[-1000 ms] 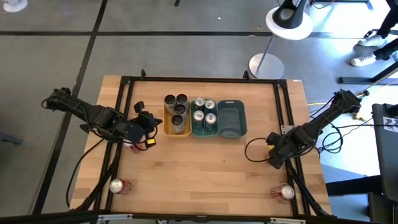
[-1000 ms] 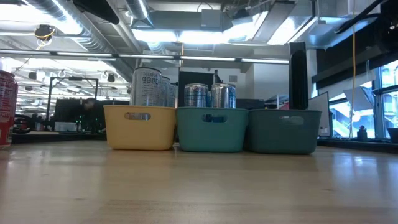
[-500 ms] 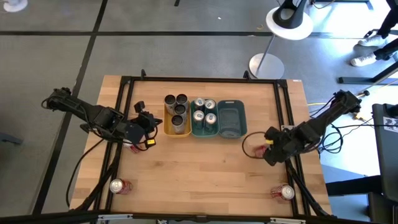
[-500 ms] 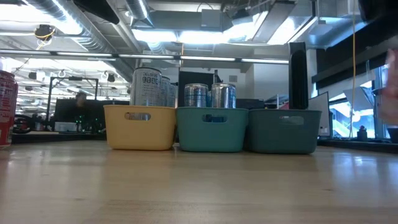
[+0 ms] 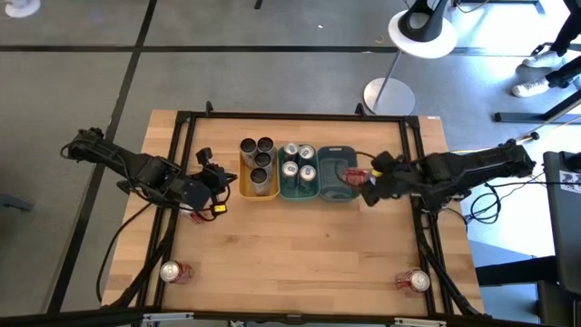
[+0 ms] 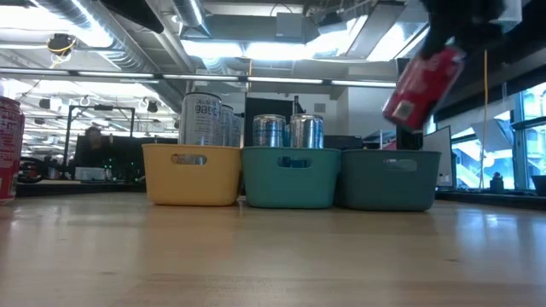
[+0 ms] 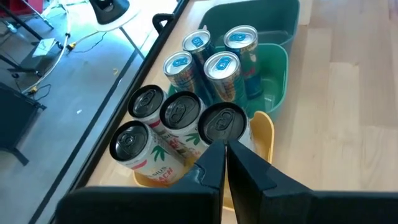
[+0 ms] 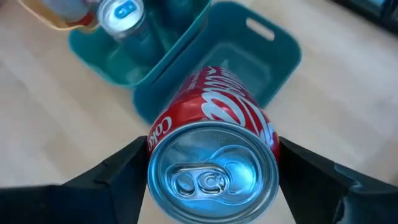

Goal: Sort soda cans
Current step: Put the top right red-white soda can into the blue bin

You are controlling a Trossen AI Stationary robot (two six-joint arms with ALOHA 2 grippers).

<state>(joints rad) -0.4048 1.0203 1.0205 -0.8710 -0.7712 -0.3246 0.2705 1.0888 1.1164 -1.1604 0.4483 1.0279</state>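
Observation:
My right gripper (image 5: 366,180) is shut on a red soda can (image 8: 214,155), which hangs tilted at the right rim of the dark tray (image 5: 338,186); the low view shows this can (image 6: 422,85) high above that tray (image 6: 388,181). White cans (image 7: 180,118) with black lids stand in the yellow tray (image 5: 245,186), silver-teal cans (image 7: 221,62) in the teal tray (image 5: 283,189). Two more red cans (image 5: 172,272) (image 5: 416,281) stand near the table's front corners. My left gripper (image 5: 216,182) is shut on nothing, held above the table left of the yellow tray. My right gripper pinches the red can's round side wall (image 8: 163,134) near its lidded end, one finger (image 8: 112,177) on each side. The fingers slant down from the table's right. The can is lifted clear and tilted, its lid (image 8: 211,171) toward the wrist, its bottom toward the dark tray.
A black frame (image 5: 300,116) runs round the table's far and side edges. Another red can (image 6: 7,145) shows at the low view's left edge. Bare wood (image 5: 300,245) lies in front of the trays.
My right gripper has risen from low over the table's right side and swung toward the far edge and the dark tray, turning as it went. The red can has come up with it and now hangs tilted over that tray's right rim.

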